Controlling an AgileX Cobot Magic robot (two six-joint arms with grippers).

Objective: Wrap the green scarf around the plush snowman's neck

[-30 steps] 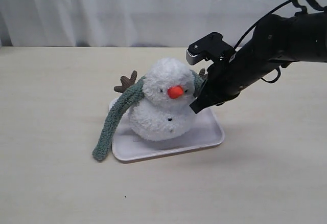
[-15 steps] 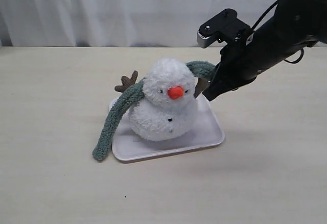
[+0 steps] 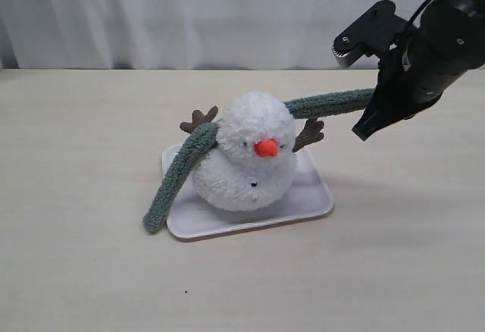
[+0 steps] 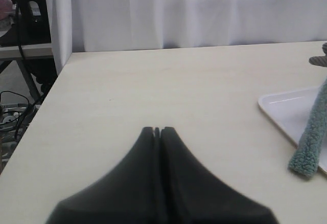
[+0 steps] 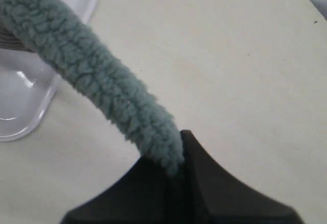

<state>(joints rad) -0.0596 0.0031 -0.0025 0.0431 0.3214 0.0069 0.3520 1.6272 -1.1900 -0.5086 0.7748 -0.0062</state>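
Gripping one tip of the green scarf (image 3: 327, 104), raised right of the tray (image 3: 314, 199).
Exterior: shows the plush snowman (image 3: 246, 158) upright on the tray, scarf behind it, one end drooping off the tray's left edge, the other stretched to the right gripper (image 3: 364, 129). Left wrist: shows the left gripper (image 4: 157, 130) closed on nothing, well apart from the tray. Right wrist: shows jaws clamped on the scarf tip, near the tray's corner.

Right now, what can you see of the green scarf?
The green scarf is a long, fuzzy, sage-green strip draped behind the neck of the plush snowman. One end hangs down past the white tray's edge onto the table. The other end stretches out in the air, pinched in the shut right tool.
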